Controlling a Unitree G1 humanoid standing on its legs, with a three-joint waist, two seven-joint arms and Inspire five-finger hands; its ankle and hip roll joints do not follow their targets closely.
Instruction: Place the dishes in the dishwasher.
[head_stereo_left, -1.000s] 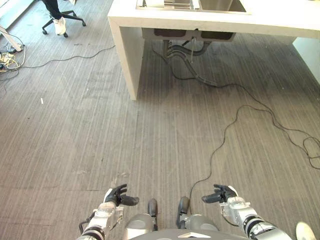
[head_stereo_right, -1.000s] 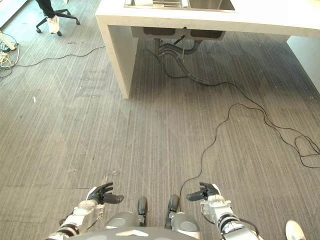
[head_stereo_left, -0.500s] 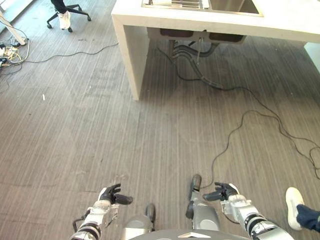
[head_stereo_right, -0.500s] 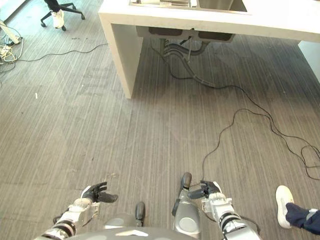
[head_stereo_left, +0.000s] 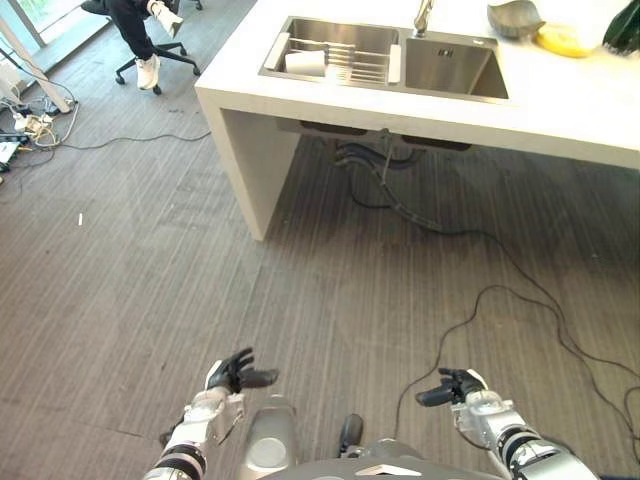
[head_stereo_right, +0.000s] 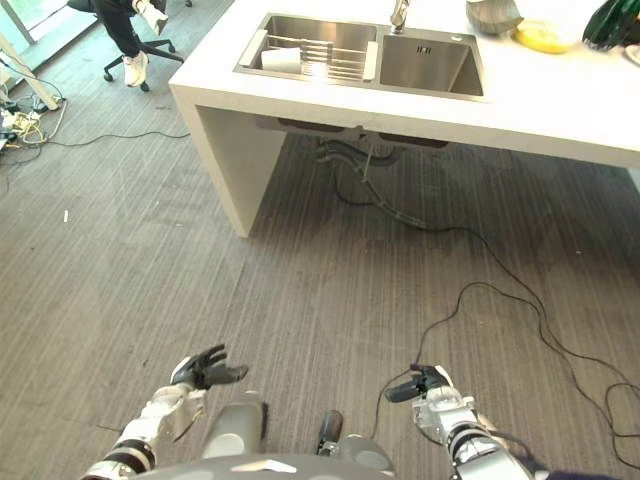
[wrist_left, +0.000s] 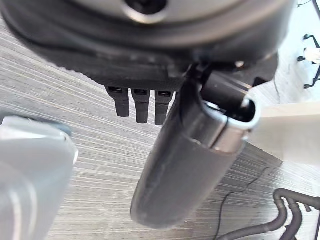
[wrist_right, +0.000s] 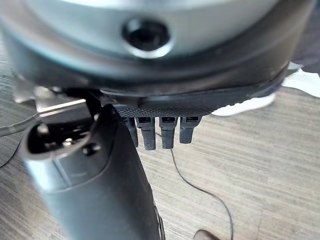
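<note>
Since the earlier frame your view has lifted, bringing the sink (head_stereo_left: 385, 62) into sight. Left hand (head_stereo_left: 232, 375), fingers loosely spread, holds nothing; right hand (head_stereo_left: 455, 387) likewise. The white cup (head_stereo_left: 305, 62) lies in the sink's left basin, well ahead, nearer your left hand.

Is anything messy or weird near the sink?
Black cables trail loose across the floor from under the counter, where dark hoses hang down in the open. A white cup lies tipped in the sink's rack.
</note>
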